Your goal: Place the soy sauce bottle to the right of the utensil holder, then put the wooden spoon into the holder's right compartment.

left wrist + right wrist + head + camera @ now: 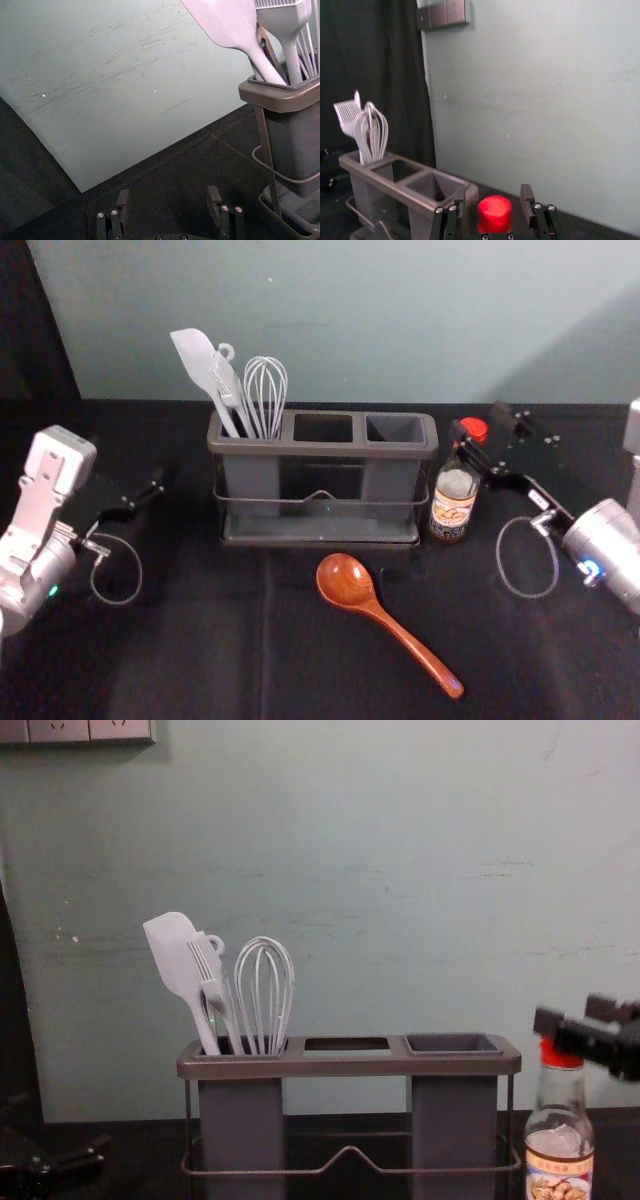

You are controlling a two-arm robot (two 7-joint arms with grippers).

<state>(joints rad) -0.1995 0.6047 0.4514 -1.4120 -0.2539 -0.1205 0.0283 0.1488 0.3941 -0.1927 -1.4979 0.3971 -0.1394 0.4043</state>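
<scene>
Across the black cloth (200, 640), the biggest thing is the utensil holder (320, 448), sitting upright with three compartments in a row. The left one has all the stuff: a pale spatula (196, 355), what looks like a basting brush (208, 982) and a whisk (267, 390). The middle compartment (323, 428) looks empty, and so does the right compartment (395, 428), so the spoon's slot is free.

Next down, the grippers. The right gripper (493, 193) is at the bottle's top, fingers spread on either side of the cap and not clamping it. The left gripper (168, 192) is off to the holder's left, also spread wide with nothing in its grasp.

Then the soy sauce bottle (454, 490), standing upright just beside the holder's right end. That's the spot the task asks for, so I'd call part one basically done, bar backing the right gripper off without knocking the bottle.

Wooden spoon (375, 612) is the bit left to do. It's lying on the cloth in front of the holder, bowl toward the holder and handle angled out to the right, nobody holding it. I'd guess roughly halfway overall.

Smallest is the red cap (494, 215), on the bottle.
</scene>
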